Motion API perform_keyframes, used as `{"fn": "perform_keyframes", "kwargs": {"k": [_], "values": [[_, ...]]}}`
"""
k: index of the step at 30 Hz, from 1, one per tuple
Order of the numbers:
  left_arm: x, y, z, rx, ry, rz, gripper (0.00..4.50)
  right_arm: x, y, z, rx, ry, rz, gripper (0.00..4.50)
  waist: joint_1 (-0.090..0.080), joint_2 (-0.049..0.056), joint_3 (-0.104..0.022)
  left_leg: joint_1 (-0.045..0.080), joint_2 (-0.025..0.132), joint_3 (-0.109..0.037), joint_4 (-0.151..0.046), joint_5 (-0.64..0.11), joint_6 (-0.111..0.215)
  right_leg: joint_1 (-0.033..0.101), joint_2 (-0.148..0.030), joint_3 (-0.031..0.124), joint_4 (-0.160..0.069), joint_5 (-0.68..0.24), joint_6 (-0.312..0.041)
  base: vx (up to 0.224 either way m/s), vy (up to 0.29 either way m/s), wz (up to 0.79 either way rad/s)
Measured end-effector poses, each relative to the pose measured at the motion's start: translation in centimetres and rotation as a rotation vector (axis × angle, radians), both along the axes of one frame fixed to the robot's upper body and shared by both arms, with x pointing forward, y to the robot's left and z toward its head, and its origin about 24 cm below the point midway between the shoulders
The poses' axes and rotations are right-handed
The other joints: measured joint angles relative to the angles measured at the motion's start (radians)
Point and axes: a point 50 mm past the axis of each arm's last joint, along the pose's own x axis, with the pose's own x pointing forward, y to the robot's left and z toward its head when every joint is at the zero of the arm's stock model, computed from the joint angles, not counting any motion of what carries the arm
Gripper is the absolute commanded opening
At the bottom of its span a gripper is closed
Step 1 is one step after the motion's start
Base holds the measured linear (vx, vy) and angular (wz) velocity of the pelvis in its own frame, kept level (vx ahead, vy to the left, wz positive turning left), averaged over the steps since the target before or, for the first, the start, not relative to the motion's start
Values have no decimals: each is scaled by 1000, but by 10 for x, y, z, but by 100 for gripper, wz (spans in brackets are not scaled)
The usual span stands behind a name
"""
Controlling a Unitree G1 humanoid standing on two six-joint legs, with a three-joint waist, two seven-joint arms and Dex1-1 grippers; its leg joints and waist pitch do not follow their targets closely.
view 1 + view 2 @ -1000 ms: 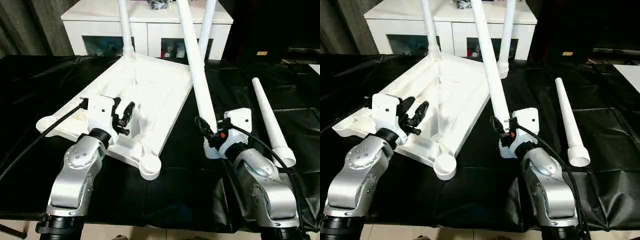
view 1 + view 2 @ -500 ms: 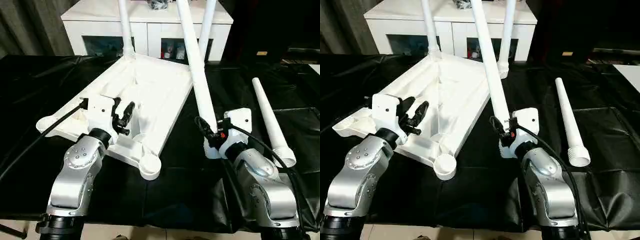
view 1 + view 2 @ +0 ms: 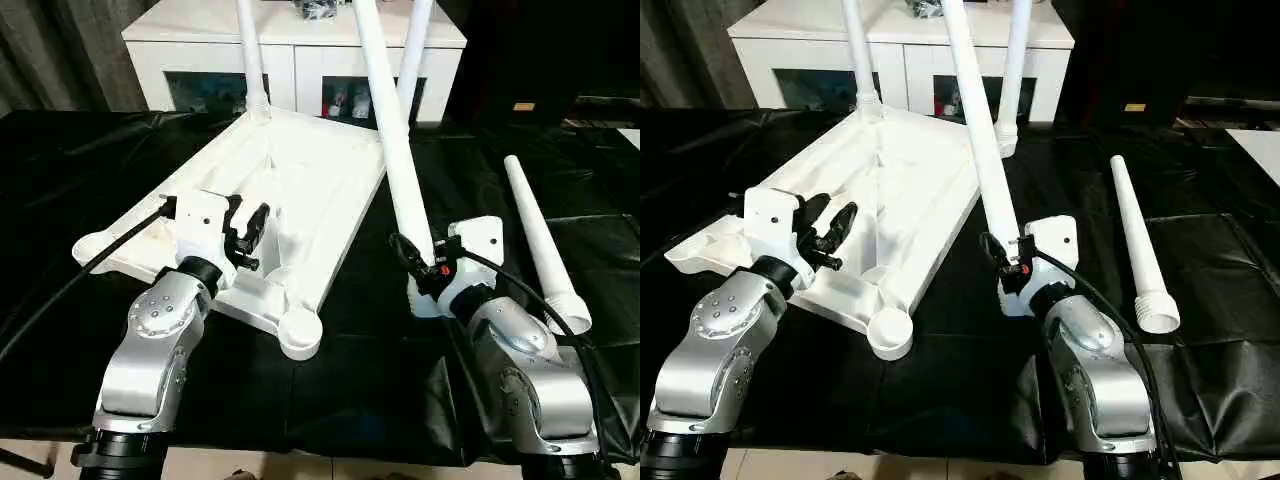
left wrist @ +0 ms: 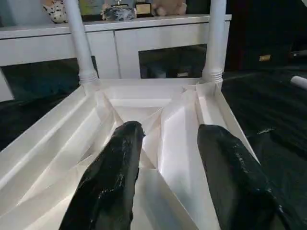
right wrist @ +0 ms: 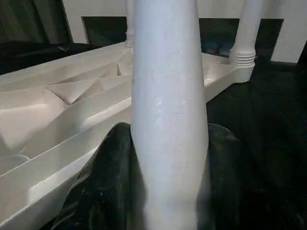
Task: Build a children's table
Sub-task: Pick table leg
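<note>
Black cover (image 3: 90,150): 1, spread over the whole work surface, filling the head views from left to right edge.

Cabinet (image 3: 205,45): 1, white, glass-fronted, upper centre of the head views. The left wrist view adds small ornaments (image 4: 120,9) on its top.

Table top (image 3: 300,180): 1, white, lying ribbed side up, centre left, running from the cabinet toward the lower left. The left wrist view shows the ribs meeting in diagonal walls; the head views show 2 round empty corner sockets at the near end (image 3: 298,333).

Legs: 4 in all. 2 stand screwed into the far corners, left one (image 3: 250,60) and right one (image 3: 415,50). 1 held leg (image 3: 390,130) slants from top centre down to centre right. 1 loose leg (image 3: 540,245) lies on the cover at right, wide end nearest the camera.

Right gripper (image 3: 428,262): 1, its 2 black fingers (image 5: 112,172) clasped on either side of the held leg, seen closest in the right wrist view.

Left gripper (image 3: 245,230): 1, fingers (image 4: 112,177) parted with nothing between them, over the ribbed underside at the near end.
</note>
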Motion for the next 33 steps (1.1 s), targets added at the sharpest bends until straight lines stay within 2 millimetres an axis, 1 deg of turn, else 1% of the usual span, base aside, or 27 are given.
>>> {"fn": "perform_keyframes", "kwargs": {"k": [29, 30, 31, 32, 33], "values": [[0, -1, 0, -11, 2, 8, 222, 0, 0, 0, 3, 0, -4, 185, 0, 0, 0, 0, 0, 0, 0, 0, 0, 0, 0, 0, 0, 0, 0, 0, 0, 0], [-2, 6, -1, -61, 18, 151, 222, 7, 1, 1, 17, 6, -45, 185, -8, -10, 1, 0, 0, 3, 0, 0, 0, 0, 0, 3, 1, 1, 0, 0, 0, 0], [-5, 11, -3, -106, 29, 258, 222, 14, -1, 3, 12, 3, -93, 185, -13, -20, 3, 0, 0, 4, 0, 0, 0, 1, -2, 3, 5, 1, 0, 0, 0, 0], [-8, 15, -6, -97, 44, 309, 222, 17, -8, 8, -31, -19, -125, 185, -10, -36, 3, 1, 1, 2, 0, 0, -1, 0, 0, -1, 5, -2, 3, 0, 0, 0], [-12, 21, -10, -80, 55, 342, 222, 19, -12, 12, -71, -43, -131, 185, -9, -47, 1, 1, 3, 1, 0, 1, -2, -1, 3, -3, 3, -3, 4, 0, 0, 0]]}}
